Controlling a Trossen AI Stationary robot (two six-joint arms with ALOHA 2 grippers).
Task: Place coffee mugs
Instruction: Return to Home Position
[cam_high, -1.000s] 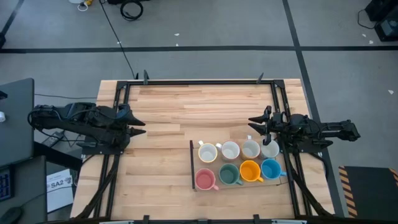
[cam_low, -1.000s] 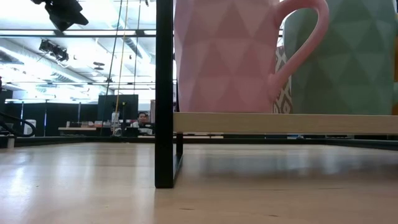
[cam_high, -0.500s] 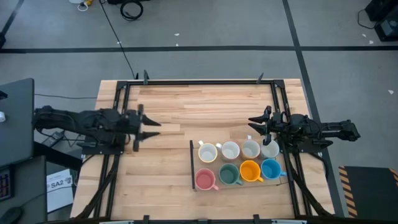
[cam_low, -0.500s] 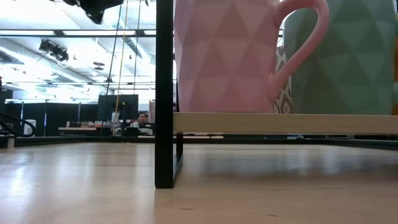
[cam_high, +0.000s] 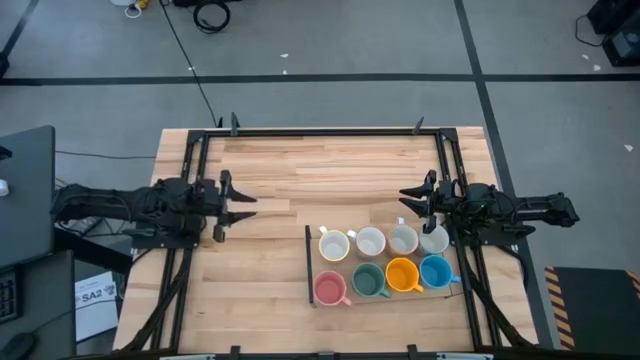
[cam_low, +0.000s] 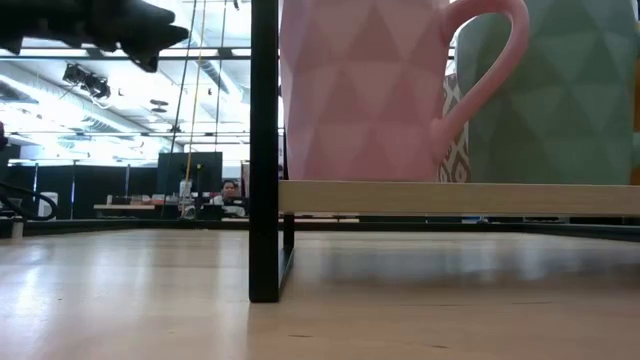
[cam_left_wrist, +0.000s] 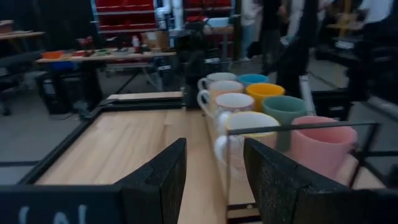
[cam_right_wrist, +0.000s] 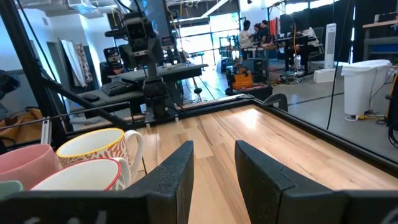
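Several coffee mugs stand in two rows on a low black-framed rack (cam_high: 308, 265) at the table's near right. The far row is white (cam_high: 370, 241). The near row is pink (cam_high: 329, 289), green (cam_high: 369, 279), orange (cam_high: 402, 274) and blue (cam_high: 435, 270). In the low view the pink mug (cam_low: 370, 90) and the green mug (cam_low: 560, 90) rest on the rack's wooden board (cam_low: 460, 197). My left gripper (cam_high: 245, 205) hangs open at the table's left, level, pointing at the mugs (cam_left_wrist: 249, 121) from well short of them. My right gripper (cam_high: 405, 200) hovers open just beyond the white row.
A black frame (cam_high: 320, 131) runs round the wooden tabletop. Bare wood lies between my two grippers and along the far half of the table. Beyond the table there are desks, shelves and people (cam_right_wrist: 252, 31) standing in the room.
My left gripper has moved a little toward the table's right, rolling at the wrist, its fingers still open. In the low view it has shifted a little to the right at the upper left. The mugs stand as before.
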